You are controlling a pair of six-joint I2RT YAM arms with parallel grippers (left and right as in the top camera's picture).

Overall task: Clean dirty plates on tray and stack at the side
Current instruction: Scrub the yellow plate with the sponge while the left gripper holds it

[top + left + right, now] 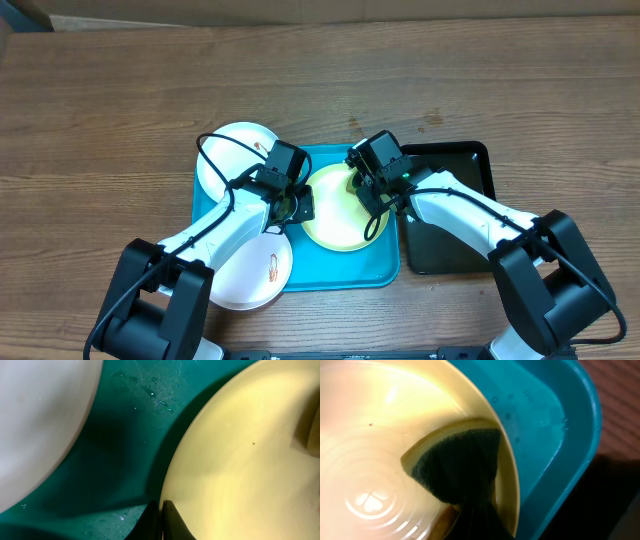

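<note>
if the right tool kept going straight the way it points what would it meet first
The right tool is shut on a sponge, so that leads; straight beyond it is the yellow plate, near its rim. The sponge looks pressed on it, though depth is unclear.
</note>
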